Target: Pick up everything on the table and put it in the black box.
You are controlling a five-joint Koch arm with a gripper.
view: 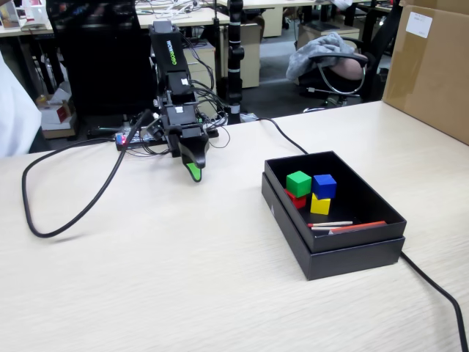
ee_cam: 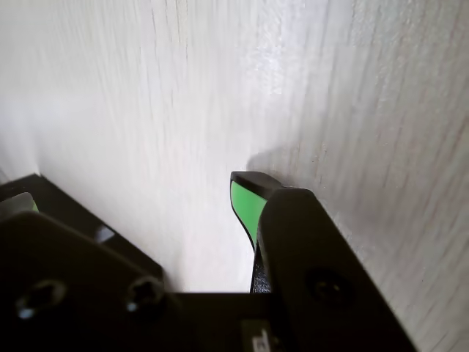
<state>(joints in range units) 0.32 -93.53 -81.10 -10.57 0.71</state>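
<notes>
Cubes sit together inside the black box: green atop red, blue atop yellow, beside thin sticks. We see bare wood-grain table all around. The gripper rests well left of the box, holding nothing; it looks open.

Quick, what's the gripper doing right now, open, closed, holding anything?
Gripper: looks open and empty, tip down over the pale beige wood-grain table; no cube between its jaws.
</notes>
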